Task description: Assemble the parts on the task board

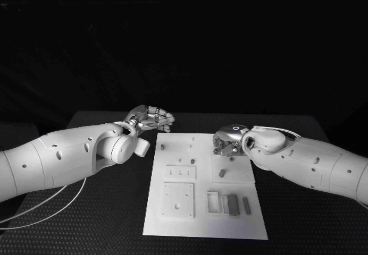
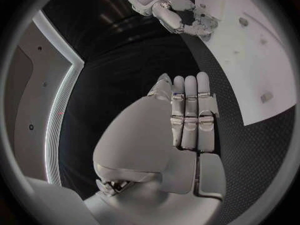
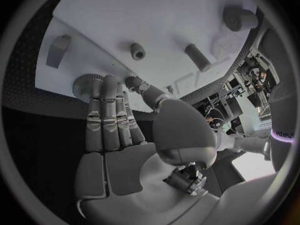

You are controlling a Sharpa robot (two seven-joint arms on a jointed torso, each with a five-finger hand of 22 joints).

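The white task board (image 1: 203,212) lies in the middle of the black table. My left hand (image 1: 151,118) hovers over the table just beyond the board's far left corner; its fingers (image 2: 187,115) are loosely curled, side by side, and hold nothing. My right hand (image 1: 228,139) is over the board's far right part, fingers (image 3: 109,115) stretched out and empty, their tips at a round knurled part (image 3: 81,86); I cannot tell if they touch it. Two grey bars (image 1: 233,204) (image 1: 247,205) lie near the board's front right. A small peg (image 1: 222,172) stands mid-board.
Raised white plates (image 1: 180,173) (image 1: 178,200) and an open frame (image 1: 214,203) sit on the board. Small pegs (image 3: 137,51) (image 3: 198,57), a wedge-like piece (image 3: 57,50) and a cylinder (image 3: 240,19) lie ahead of my right hand. White cables (image 1: 46,210) trail at the table's left.
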